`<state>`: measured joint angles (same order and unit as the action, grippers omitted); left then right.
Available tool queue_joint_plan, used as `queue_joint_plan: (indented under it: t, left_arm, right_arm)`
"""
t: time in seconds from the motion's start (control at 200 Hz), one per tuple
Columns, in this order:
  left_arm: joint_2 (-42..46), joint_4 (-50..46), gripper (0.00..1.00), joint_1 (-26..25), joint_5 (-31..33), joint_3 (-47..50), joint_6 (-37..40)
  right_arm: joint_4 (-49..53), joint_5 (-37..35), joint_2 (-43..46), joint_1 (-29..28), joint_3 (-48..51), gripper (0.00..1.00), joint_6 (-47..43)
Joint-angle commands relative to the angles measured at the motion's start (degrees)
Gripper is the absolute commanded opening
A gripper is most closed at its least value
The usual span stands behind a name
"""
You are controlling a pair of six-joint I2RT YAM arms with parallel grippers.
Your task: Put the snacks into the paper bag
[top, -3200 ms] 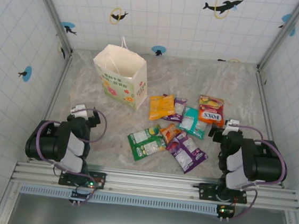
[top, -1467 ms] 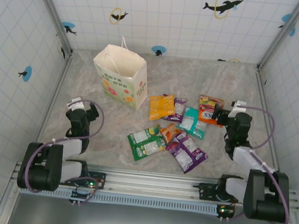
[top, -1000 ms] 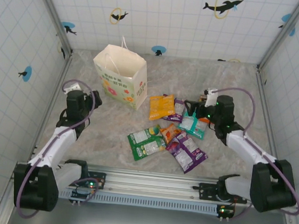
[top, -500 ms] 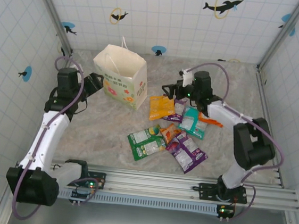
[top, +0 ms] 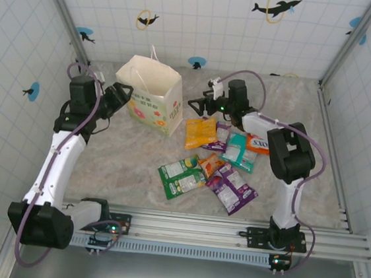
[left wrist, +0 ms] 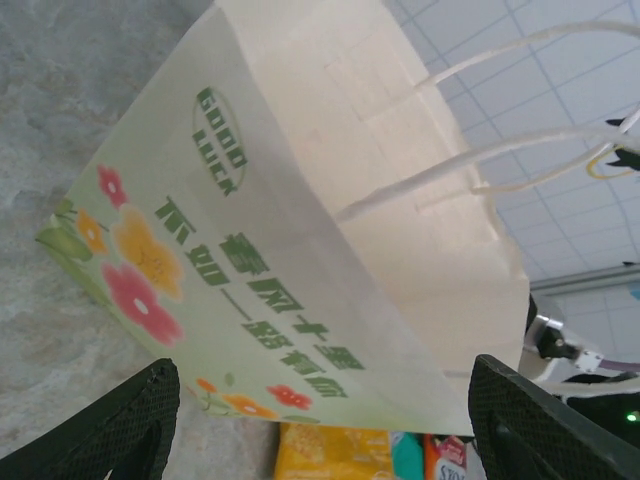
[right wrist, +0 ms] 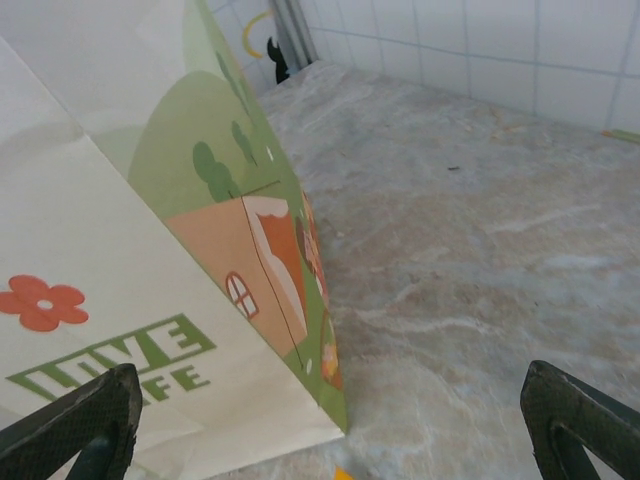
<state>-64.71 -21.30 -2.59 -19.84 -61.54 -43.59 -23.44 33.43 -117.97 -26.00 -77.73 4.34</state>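
The paper bag (top: 151, 95) is standing upright on the marbled table (top: 289, 103), towards the back left, with its mouth facing up. What is showing of its inside from above is plain cream paper (the lower part is lying in shadow, so I cannot tell more).

The snacks are all lying on the table, to the right of the bag and in front of it. An orange packet (top: 200, 132) is sitting just beside the bag's near right corner, with a purple packet (top: 221, 136) lying partly under its right edge. A teal packet (top: 239, 151) and a red-orange packet (top: 259, 143) are lying further right. Nearer the arms, a green packet (top: 181, 176), a small orange packet (top: 210, 163) and a second purple packet (top: 232, 188) are lying in a touching cluster.

The left gripper (top: 119, 94) is hovering just beside the bag's left side, its jaws standing wide apart and holding nothing. Whether a fingertip is touching the paper I cannot tell. In the left wrist view the bag's printed side (left wrist: 250, 300) is lying between the two fingers (left wrist: 120, 420).

The right gripper (top: 196, 104) is hovering just right of the bag, over the far end of the orange packet. Its jaws are spread fully and gripping nothing. In the right wrist view the bag's narrow side (right wrist: 230, 230) is standing ahead, between the fingers (right wrist: 80, 410).
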Motion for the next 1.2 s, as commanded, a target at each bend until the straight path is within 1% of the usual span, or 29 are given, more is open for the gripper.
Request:
queue_joint_plan:
  t: [0.0,0.15,0.255,0.355,0.45,0.58,0.661,0.811,0.981,1.106,1.196]
  left_arm:
    - [-1.97,1.97,0.77,-0.23,-1.1,-1.92,-1.65]
    - [-3.35,4.21,0.77,-0.24,0.02,-2.28,-2.8]
    - [-4.76,3.88,0.77,-0.26,0.95,-3.31,-2.22]
    - [-6.48,4.82,0.78,-0.15,-0.78,-3.69,-2.73]
    - [-7.85,6.8,0.78,-0.14,-3.26,-3.08,-3.85]
    - [-9.34,6.85,0.77,-0.13,-3.25,-3.39,-3.62]
    - [-10.03,6.81,0.77,-0.13,-3.27,-3.68,-3.27]
    - [-12.37,5.79,0.77,-0.13,-6.04,-5.59,-2.02]
    - [-14.64,1.55,0.78,-0.12,-4.1,-9.8,2.37]
    - [-16.04,0.37,0.78,0.13,-4.46,-11.72,3.71]
    - [-16.59,0.09,0.77,0.41,-4.04,-12.22,4.69]
  right_arm:
    - [-6.6,3.57,-3.15,-1.35,-4.47,1.0,-2.25]
    - [-8.33,6.89,-5.22,-3.03,-5.92,1.0,-4.79]
    - [-8.42,8.24,-6.18,-3.73,-6.8,1.0,-5.15]
    - [-8.94,9.23,-6.57,-4.08,-7.82,1.0,-3.77]
    - [-6.8,10.03,-7.05,-4.42,-9.45,1.0,-4.56]
    - [-4.4,11.98,-7.1,-5.18,-10.33,1.0,-5.13]
    - [-1.71,11.91,-6.5,-5.81,-10.16,0.99,-6.88]
    - [1.47,12.01,-4.76,-7.33,-8.74,0.97,-8.76]
    - [4.15,11.55,-1.0,-9.86,-5.21,0.96,-11.77]
    - [7.44,11.57,0.99,-11.86,-4.39,0.95,-13.72]
    - [7.72,10.57,2.97,-13.44,-2.09,0.94,-14.67]
